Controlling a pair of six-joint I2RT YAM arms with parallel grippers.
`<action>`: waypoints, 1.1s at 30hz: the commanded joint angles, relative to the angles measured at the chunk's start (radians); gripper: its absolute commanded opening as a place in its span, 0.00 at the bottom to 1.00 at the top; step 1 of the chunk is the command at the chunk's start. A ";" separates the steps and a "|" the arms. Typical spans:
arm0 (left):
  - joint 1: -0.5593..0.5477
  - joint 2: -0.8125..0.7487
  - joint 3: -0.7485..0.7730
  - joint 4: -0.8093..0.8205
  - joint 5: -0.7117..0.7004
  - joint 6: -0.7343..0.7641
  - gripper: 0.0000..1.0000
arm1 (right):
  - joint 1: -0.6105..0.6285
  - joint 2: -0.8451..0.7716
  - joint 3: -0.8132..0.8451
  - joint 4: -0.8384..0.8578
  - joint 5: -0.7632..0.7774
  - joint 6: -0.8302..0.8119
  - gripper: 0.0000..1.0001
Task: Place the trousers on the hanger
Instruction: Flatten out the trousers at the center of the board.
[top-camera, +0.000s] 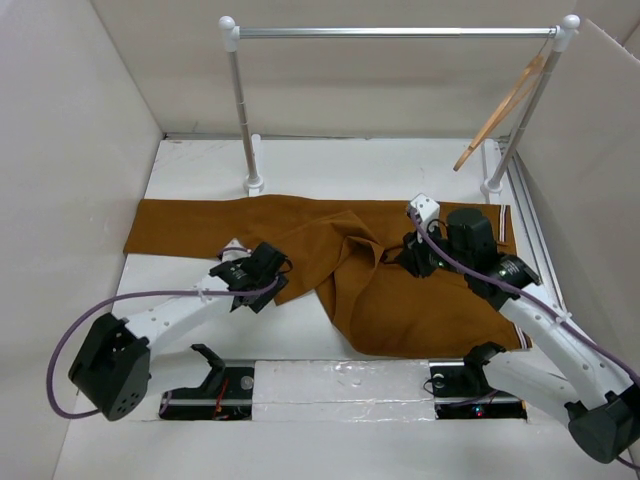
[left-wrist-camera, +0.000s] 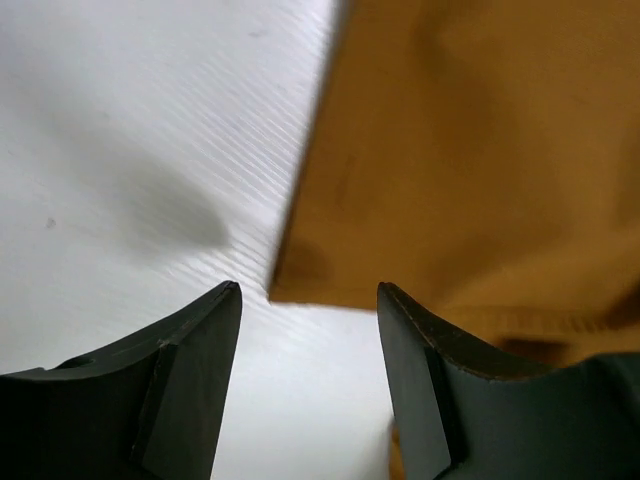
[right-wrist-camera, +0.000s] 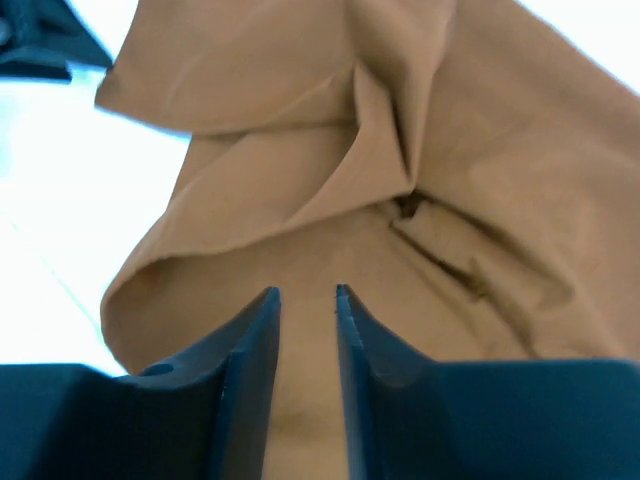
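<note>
The trousers lie bunched on the surface across the middle of the top view, with the hanger well apart on the rail at upper right. Pinching only one layer of the fold would likely twist the cloth or let it slip. The left gripper has its jaws half open at the cloth's edge, holding nothing. The right gripper has its jaws nearly together over the fold, and whether they have caught cloth I cannot tell.

White table under me, plain pale walls boxing it, silver rail on white posts at back.
</note>
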 joint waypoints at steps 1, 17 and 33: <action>0.058 0.084 -0.025 0.024 0.055 -0.046 0.53 | 0.013 -0.024 -0.032 -0.017 -0.050 0.005 0.36; 0.084 0.111 0.145 -0.187 -0.107 0.034 0.00 | 0.042 -0.047 0.002 -0.043 -0.051 0.002 0.41; 0.864 -0.125 0.543 -0.262 -0.485 0.421 0.00 | 0.080 -0.030 -0.055 -0.063 -0.165 -0.034 0.42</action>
